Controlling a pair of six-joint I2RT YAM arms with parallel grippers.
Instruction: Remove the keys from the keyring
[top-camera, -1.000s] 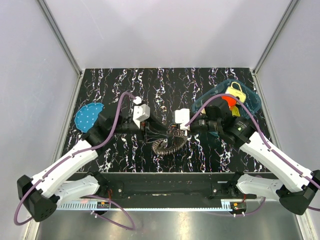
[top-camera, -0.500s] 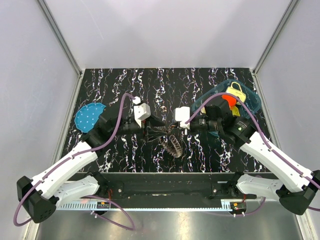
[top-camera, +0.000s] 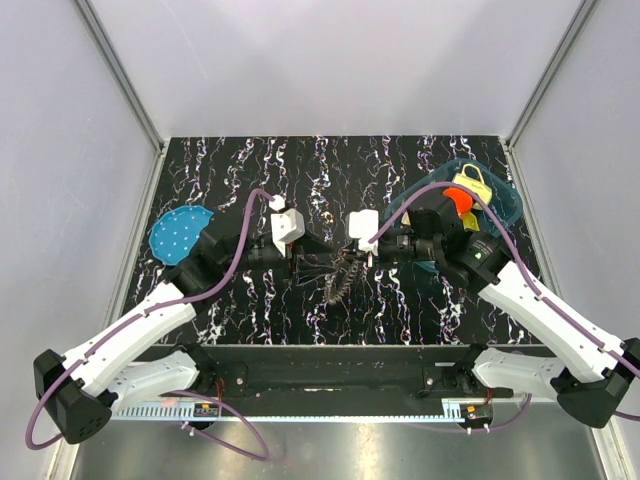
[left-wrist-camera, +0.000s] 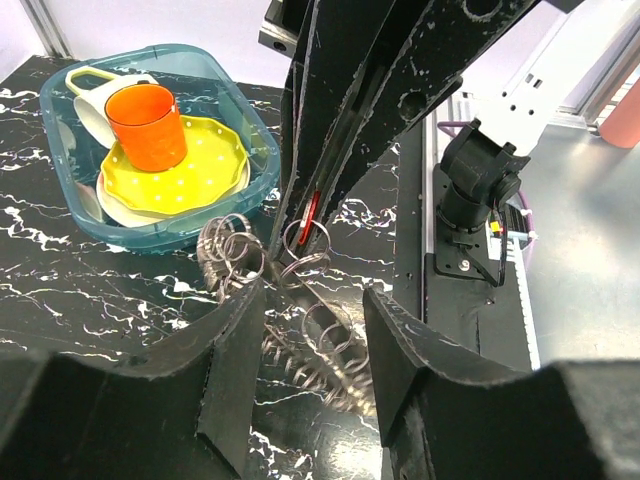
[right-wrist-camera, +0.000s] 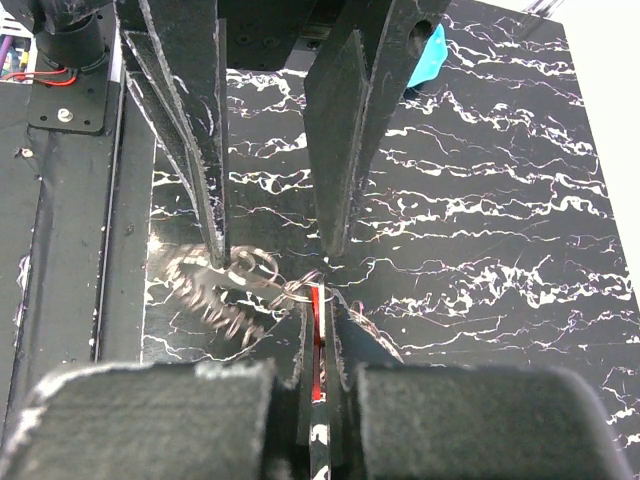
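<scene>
Right end effector (right-wrist-camera: 318, 318) pinches the red piece (right-wrist-camera: 318, 352), left end effector (left-wrist-camera: 315, 305) is spread around the keys (left-wrist-camera: 300, 335) bunched mid-tabletop (top-camera: 330, 170); risk: a thin pinch may slip under pull, dropping the bunch unseparated.

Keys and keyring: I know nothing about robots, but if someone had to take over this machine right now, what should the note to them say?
Left gripper: fingers open, either side of the keyring, apparently gripping nothing.
Right gripper: fingers shut on the red piece.
Keys: one bunch on the keyring, hanging between the two grippers.
Done: no key looks to be off yet.
Left: steady the keyring, then work each key off it.
</scene>
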